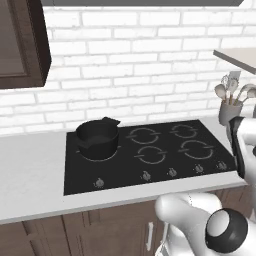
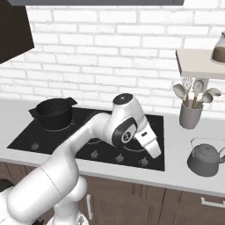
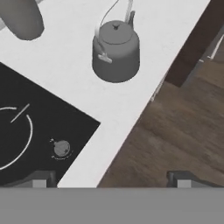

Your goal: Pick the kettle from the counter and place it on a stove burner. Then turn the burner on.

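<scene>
Pale desk (image 2: 184, 169) runs across the middle of both base views, brick wall behind it, brown cabinet fronts below. Black glass cooktop (image 1: 150, 172) is set into the desk – centre of the left base view, left-centre of the right base view, lower left of the hand view. White arm (image 2: 83, 145) rises from the lower left of the right base view and reaches over the cooktop's front right part. Black pot (image 1: 97, 136) with side handles sits on the left rear burner, upper left of the cooktop in the left base view. Four stove burner rings are bare; one stove burner (image 1: 151, 155) lies centre front. Grey utensil cup (image 2: 190, 115) with spoons stands on the desk right of the cooktop, near the wall. Kettle (image 3: 116, 50) – upright on the desk, right of the cooktop near the front edge; lower right of the right base view, upper centre of the hand view, well apart from the burners. Tool (image 3: 111, 178) – finger tips at the bottom of the hand view, spread wide, nothing between them, not touching the kettle. Small knobs along the cooktop's front edge; one knob (image 3: 61, 148) shows lower left in the hand view.
</scene>
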Available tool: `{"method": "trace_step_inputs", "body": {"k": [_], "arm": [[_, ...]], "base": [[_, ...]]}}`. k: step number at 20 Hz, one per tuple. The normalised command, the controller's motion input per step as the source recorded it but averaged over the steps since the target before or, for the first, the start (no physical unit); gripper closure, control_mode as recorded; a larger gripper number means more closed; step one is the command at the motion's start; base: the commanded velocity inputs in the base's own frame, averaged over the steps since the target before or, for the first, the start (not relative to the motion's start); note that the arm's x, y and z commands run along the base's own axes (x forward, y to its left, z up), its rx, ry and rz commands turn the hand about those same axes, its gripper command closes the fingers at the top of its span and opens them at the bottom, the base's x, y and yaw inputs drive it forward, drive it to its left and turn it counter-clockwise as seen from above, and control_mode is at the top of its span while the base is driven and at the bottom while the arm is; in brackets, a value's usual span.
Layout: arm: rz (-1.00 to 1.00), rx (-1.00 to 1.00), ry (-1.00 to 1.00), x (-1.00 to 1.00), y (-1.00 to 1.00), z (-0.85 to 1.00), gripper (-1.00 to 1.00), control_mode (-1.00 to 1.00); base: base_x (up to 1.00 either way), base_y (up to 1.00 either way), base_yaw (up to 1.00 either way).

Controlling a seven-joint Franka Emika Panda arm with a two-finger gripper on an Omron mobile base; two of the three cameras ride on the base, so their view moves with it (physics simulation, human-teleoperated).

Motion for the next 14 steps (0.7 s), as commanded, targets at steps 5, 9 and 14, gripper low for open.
{"method": "trace_step_inputs", "body": {"k": [5,9,14], "arm": [[-0.19,-0.04,0.00,0.08,-0.71,0.00,-1.00,-1.00],[-0.17,-0.02,0.00,0.10,-0.68,-0.09,-1.00,-1.00],[-0.09,0.00,0.00,0.21,-0.39,-0.03,-1.00,-1.00]], "base": [[0.00,0.00,0.00],[0.00,0.00,0.00],[0.00,0.00,0.00]]}}
